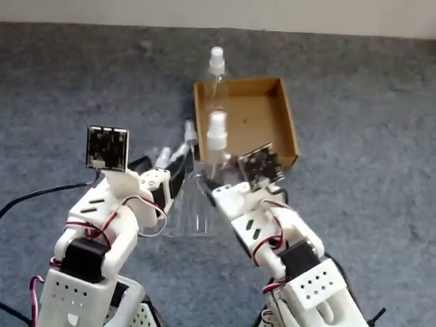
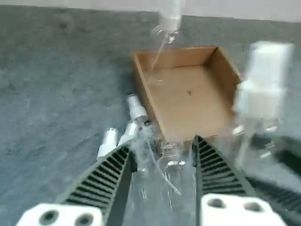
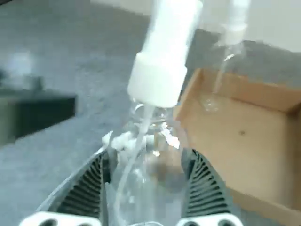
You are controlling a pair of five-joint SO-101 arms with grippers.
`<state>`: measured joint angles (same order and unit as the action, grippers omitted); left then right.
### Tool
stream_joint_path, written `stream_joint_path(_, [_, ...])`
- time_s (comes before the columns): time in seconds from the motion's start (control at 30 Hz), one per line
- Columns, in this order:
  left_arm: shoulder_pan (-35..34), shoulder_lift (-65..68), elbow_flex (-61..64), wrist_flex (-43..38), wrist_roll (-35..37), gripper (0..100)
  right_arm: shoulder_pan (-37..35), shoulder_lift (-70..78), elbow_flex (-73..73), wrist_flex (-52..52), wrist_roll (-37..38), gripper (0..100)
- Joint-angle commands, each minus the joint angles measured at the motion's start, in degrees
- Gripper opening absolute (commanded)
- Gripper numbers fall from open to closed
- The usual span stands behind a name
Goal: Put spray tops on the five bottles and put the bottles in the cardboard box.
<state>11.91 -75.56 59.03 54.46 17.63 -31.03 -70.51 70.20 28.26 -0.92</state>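
Beside the cardboard box [image 1: 255, 119], right gripper [image 3: 146, 160] tight around a spray-topped bottle [image 3: 160, 80], left gripper [image 2: 161, 147] agape over clear bottles [image 2: 169, 181].

The cardboard box [image 1: 255, 116] is sitting on the table [image 1: 368, 75], toward the far side and a little right of centre. One bottle [image 1: 217, 75] is standing upright inside the box, in its far left corner. A second bottle [image 1: 216, 139] is held up off the table just outside the box's near left corner, with the right gripper [image 3: 149, 160] closed on it from the near side. To the left of that, several bottles [image 1: 194, 204] are lying together on the table in front of the box, between the spread fingers of the left gripper [image 2: 161, 146]. Loose spray tops [image 2: 107, 141] are lying just left of the box, beyond those lying bottles.
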Motion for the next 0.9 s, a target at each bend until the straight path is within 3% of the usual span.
stream_joint_path(0.0, [-1.80,-0.40,-2.95,0.18,-0.44,15,3.91,-0.75,-7.52,-1.54,-0.26,0.4])
stream_joint_path(0.1, [-2.86,-0.40,-2.59,0.18,-0.70,15,5.76,1.10,-11.21,-1.45,0.70,0.4])
stream_joint_path(0.3, [-0.31,-0.31,1.98,-1.67,-9.05,15,8.13,17.54,-23.69,-0.57,1.58,0.4])
stream_joint_path(0.47, [6.37,-0.31,4.79,-4.40,-13.10,17,7.78,29.41,-38.46,6.81,-4.84,0.4])
stream_joint_path(0.63, [8.13,-0.22,5.14,-4.48,-13.45,30,1.10,36.00,-48.13,15.34,-4.75,0.4])
stream_joint_path(0.87, [3.56,0.13,5.23,-7.21,-13.19,30,-6.73,36.70,-50.77,22.64,-4.75,0.4])
